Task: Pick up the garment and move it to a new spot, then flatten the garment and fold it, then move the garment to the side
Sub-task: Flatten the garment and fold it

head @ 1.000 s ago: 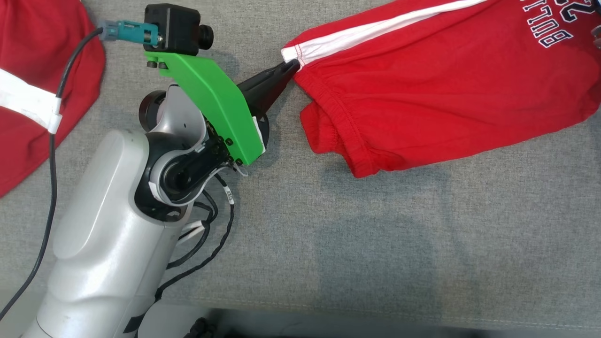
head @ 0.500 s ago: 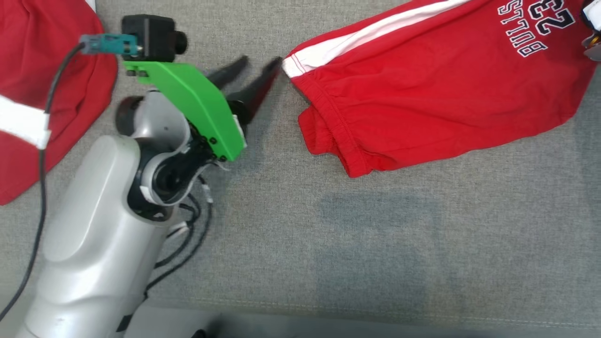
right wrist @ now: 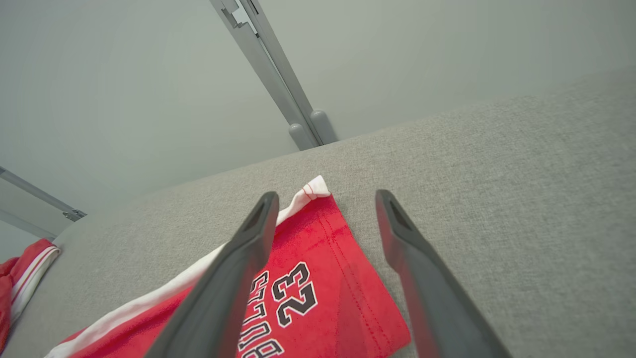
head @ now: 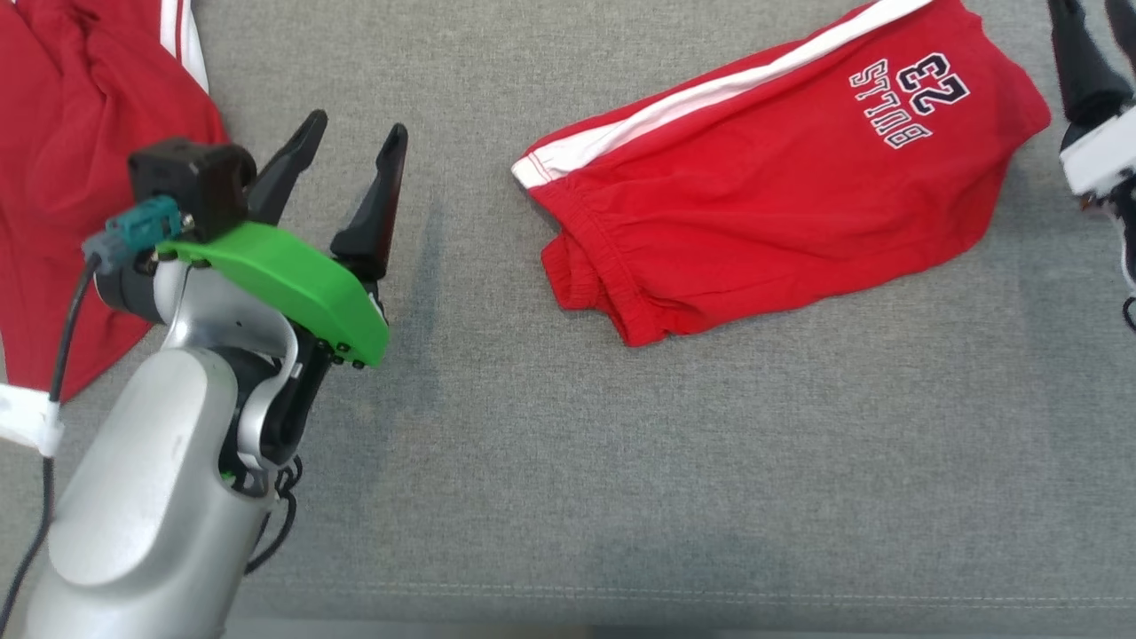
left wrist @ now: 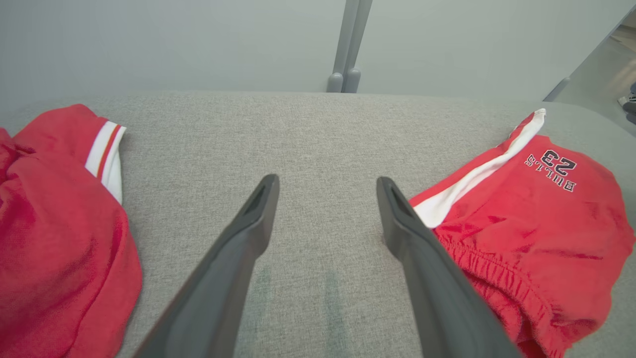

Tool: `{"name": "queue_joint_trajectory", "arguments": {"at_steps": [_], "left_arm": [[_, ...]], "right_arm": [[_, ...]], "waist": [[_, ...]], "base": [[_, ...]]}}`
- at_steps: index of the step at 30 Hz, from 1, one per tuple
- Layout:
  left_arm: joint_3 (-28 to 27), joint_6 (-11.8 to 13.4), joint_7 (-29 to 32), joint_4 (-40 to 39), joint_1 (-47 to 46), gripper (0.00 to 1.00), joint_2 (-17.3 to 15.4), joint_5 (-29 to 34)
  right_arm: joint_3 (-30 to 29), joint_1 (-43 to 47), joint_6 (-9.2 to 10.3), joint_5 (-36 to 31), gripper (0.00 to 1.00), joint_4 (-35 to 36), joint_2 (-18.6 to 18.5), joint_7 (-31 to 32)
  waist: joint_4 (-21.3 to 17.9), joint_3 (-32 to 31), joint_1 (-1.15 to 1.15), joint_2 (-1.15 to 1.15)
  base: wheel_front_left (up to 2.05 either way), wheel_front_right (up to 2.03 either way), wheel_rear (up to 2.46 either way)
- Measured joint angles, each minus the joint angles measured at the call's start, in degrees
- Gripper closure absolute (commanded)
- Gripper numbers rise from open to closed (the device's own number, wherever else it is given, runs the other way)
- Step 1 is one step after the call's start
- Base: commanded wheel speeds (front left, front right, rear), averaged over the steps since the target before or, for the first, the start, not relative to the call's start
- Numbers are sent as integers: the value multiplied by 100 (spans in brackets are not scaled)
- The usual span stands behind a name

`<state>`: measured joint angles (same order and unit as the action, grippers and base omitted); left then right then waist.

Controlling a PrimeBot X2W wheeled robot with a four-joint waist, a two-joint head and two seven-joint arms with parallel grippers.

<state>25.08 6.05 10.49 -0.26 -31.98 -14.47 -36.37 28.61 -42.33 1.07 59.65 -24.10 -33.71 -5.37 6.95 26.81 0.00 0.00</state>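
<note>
Behind the cushion (left wrist: 318, 139) in wrist views, grey post (left wrist: 348, 44), shorts (head: 763, 204) flat, both jaws released.

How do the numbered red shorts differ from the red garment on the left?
The red shorts lie folded and flat; the other red garment lies rumpled at the left edge, partly out of frame. The shorts carry BULLS 23 lettering; no lettering shows on the other. Both are red with white stripes, on the grey surface.
</note>
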Motion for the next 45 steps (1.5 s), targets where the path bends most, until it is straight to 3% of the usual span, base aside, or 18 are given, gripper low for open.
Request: {"name": "queue_joint_trajectory", "arguments": {"at_steps": [3,6,15,31,45], "left_arm": [[42,2,-280,38,457,0,147,5],[194,11,-204,85,1017,0,570,-374],[549,55,66,-40,1143,0,858,-506],[636,80,358,118,1093,0,987,-468],[740,103,248,102,890,0,992,152]], "right_arm": [[0,499,1,178,0,-201,123,-96],[9,841,2,412,0,-207,224,-83],[57,956,4,555,0,-30,296,63],[60,1082,-56,821,0,-116,520,138],[-113,1078,-203,1057,0,-366,476,233]], "waist": [[-74,-302,0,0],[-138,-592,0,0],[-295,-626,0,0],[-443,-181,0,0],[-112,-144,0,0]], "base": [[0,0,0],[0,0,0],[0,0,0],[0,0,0],[0,0,0]]}}
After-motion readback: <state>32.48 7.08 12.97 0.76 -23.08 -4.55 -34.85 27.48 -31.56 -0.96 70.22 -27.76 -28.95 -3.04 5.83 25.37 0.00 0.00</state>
